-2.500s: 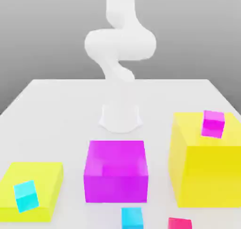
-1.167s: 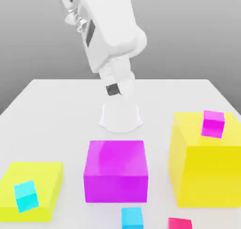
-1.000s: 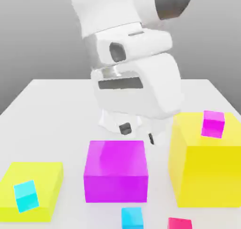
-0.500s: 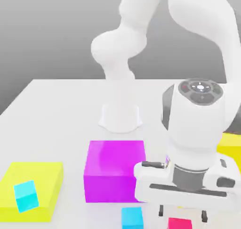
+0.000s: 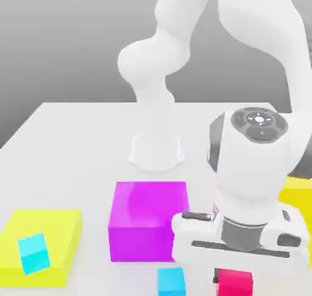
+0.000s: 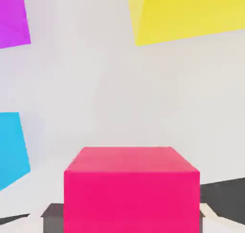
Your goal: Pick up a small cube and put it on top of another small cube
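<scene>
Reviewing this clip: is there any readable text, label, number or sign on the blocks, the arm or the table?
None: no word, number or sign can be read.
The red cube, the big magenta block, the yellow block and the cyan cubes have plain faces.
The round cap on the arm bears small marks, too small to read.

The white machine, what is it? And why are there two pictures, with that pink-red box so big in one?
It is a robot arm in a computer-made world. One picture comes from a camera standing off the arm, watching the whole table. The other comes from a camera on the arm's hand, so nearby things look huge. On the table are a big magenta block, yellow blocks and little cyan cubes; one sits on a yellow block. At the arm's end is a pincer with two fingers. It seems to grip the small red cube, the big box you saw.
</scene>
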You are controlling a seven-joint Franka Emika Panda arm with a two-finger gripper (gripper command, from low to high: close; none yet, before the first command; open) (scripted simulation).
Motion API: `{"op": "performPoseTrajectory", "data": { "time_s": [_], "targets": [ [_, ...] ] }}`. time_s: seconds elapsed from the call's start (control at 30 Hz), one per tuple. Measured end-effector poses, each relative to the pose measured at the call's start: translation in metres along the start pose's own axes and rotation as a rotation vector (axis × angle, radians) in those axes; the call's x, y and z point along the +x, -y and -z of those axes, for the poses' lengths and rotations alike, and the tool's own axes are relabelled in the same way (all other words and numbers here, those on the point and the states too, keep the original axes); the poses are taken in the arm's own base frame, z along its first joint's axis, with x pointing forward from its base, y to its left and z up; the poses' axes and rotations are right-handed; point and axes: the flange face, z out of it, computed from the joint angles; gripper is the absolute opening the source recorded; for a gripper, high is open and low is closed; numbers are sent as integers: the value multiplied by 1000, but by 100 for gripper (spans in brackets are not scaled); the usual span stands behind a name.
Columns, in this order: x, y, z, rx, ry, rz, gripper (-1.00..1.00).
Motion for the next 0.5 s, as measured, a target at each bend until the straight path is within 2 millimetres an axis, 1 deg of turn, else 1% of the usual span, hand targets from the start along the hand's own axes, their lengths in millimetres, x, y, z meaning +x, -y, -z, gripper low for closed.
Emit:
{"op": "performPoseTrajectory", "data": {
  "time_s": [0.1, 0.23, 0.37, 0.5],
  "targets": [
    [-49, 21, 18, 12, -8, -242, -100],
    [-111, 56, 39, 21, -16, -580, -100],
    [-167, 98, 57, 20, -18, -927, -100],
    [-216, 145, 74, 6, -14, -1275, -100]
  ]
}}
